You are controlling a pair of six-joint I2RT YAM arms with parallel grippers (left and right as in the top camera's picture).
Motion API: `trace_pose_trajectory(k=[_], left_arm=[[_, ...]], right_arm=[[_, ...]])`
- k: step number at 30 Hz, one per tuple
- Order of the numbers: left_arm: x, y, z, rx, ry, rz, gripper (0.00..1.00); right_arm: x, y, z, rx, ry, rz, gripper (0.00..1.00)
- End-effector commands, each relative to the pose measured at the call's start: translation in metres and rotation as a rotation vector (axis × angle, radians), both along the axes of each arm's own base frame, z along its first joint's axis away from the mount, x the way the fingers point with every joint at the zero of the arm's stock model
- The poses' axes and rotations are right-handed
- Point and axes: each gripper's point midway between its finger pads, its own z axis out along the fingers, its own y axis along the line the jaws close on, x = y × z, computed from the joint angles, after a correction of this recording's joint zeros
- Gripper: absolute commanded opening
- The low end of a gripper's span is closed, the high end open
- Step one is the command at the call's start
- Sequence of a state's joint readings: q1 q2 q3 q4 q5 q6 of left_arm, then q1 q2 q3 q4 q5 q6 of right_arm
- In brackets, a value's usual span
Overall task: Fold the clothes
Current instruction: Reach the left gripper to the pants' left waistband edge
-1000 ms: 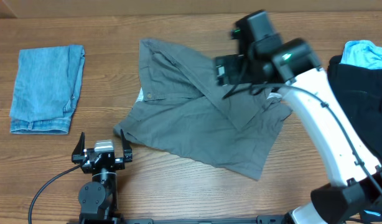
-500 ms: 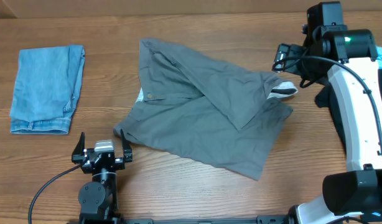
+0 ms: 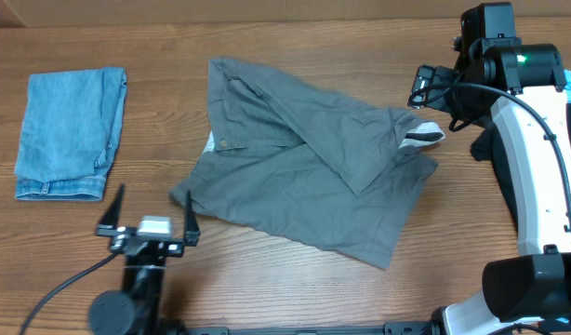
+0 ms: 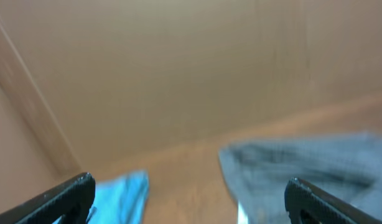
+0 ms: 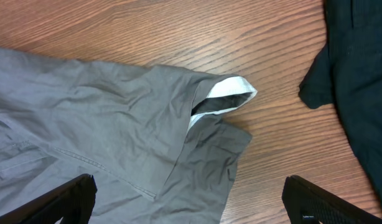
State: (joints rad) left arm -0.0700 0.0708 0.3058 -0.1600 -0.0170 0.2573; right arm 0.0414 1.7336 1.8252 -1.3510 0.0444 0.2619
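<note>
Done: grey shorts (image 3: pixel 304 181) partly folded, one leg across, rumpled, table (image 3: pixel 267 279) centre.
Left: tidy folds, I judge.
My jaws: both open, holding nothing.
</note>
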Motion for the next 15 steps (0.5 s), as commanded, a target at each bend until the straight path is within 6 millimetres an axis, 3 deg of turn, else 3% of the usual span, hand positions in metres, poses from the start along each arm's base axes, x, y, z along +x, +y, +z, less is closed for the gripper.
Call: trace_pose_trajectory(k=[1,4,8,12,15], left_arm=[[-0.013,-0.017,0.069,-0.011,0.021,-0.106,1.00],[-0.005,-0.029,0.070,-0.037,0.265,-0.171,1.00],[0.010,-0.054,0.046,-0.129,0.679,-0.286,1.00],[0.036,-0.076,0.045,-0.190,0.841,-0.393,1.00],[0.066,-0.087,0.035,-0.246,0.917,-0.433,1.00]], right_arm=[[-0.001,-0.002,0.001,-0.003,-0.004,-0.011,1.00],[-0.001,-0.002,0.001,-0.003,-0.004,-0.011,1.00],[-0.001,-0.002,0.001,-0.003,-0.004,-0.011,1.00],[-0.001,-0.002,0.001,-0.003,-0.004,-0.011,1.00],[-0.001,-0.002,0.001,-0.003,-0.004,-0.011,1.00]])
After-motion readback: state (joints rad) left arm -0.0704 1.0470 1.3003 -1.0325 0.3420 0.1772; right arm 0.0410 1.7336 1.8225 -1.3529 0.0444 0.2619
